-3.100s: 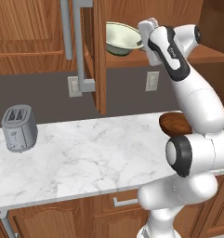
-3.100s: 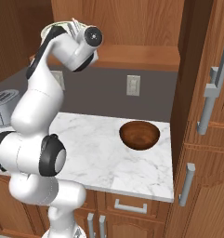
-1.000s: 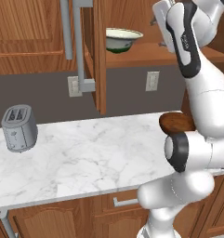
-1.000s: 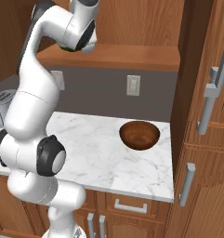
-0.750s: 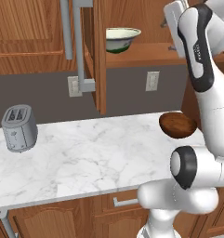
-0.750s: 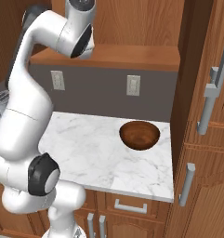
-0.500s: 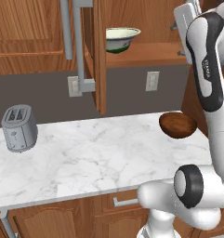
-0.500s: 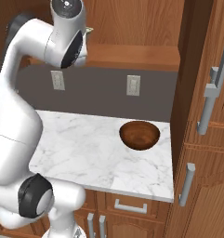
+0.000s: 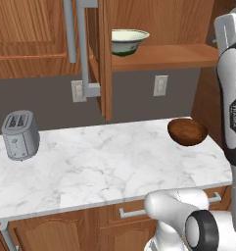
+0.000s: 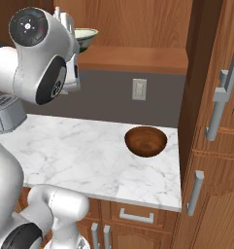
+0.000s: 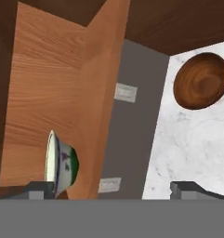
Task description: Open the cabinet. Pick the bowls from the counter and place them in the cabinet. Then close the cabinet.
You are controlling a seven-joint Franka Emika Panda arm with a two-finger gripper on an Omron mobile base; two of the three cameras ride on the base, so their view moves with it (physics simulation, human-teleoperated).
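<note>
The wide white marble counter with grey veins (image 9: pixel 105 166) takes the lower half of the left base view and the middle of the right base view. Above it, in the upper part of the left base view, the upper wall cabinet of reddish-brown wood (image 9: pixel 163 54) is open — one door stands edge-on in the upper middle with its long grey bar handle (image 9: pixel 82 44).

The white robot arm with dark joints (image 9: pixel 232 98) rises along the right edge of the left base view and occupies the left side of the right base view. A grey metal toaster (image 9: pixel 20 135) stands on the counter at the left of the left base view.

The dark glossy brown round bowl (image 10: pixel 145 141) sits upright on the counter, right of centre in the right base view. The pale cream round bowl with greenish outside (image 9: pixel 129 41) stands on the cabinet's wooden shelf, top centre of the left base view.

In the hand view the two-finger gripper (image 11: pixel 115 188) is at the bottom edge, its tips spread wide with nothing between them.
</note>
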